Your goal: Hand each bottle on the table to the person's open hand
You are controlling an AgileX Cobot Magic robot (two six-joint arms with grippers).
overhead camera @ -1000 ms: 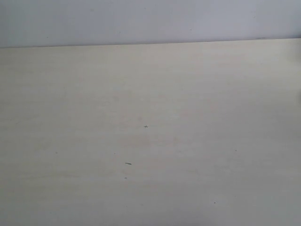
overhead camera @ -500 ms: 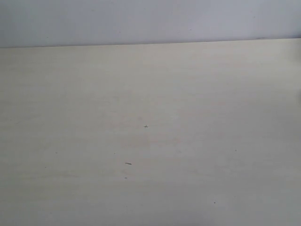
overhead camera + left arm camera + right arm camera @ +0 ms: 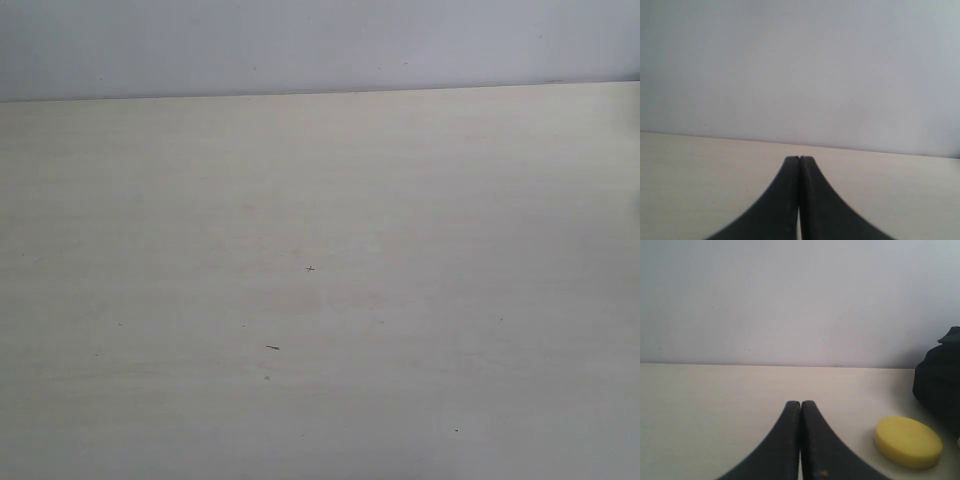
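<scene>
The pale beige table (image 3: pixel 320 280) fills the exterior view with only a few tiny dark specks on it. No bottle shows in any view, and the person's open hand is out of view too. Neither gripper appears in the exterior view. In the left wrist view my left gripper (image 3: pixel 799 159) is shut, its black fingers pressed together over the bare tabletop (image 3: pixel 700 170) with nothing between them. My right gripper (image 3: pixel 800 403) is likewise shut on nothing, high over the table (image 3: pixel 705 405) in the right wrist view.
A flat round yellow disc (image 3: pixel 908 441) lies on the table beside my right gripper. A black bulky object (image 3: pixel 939 385) stands behind the disc at the frame's edge. A pale grey wall (image 3: pixel 320 45) rises behind the table's far edge.
</scene>
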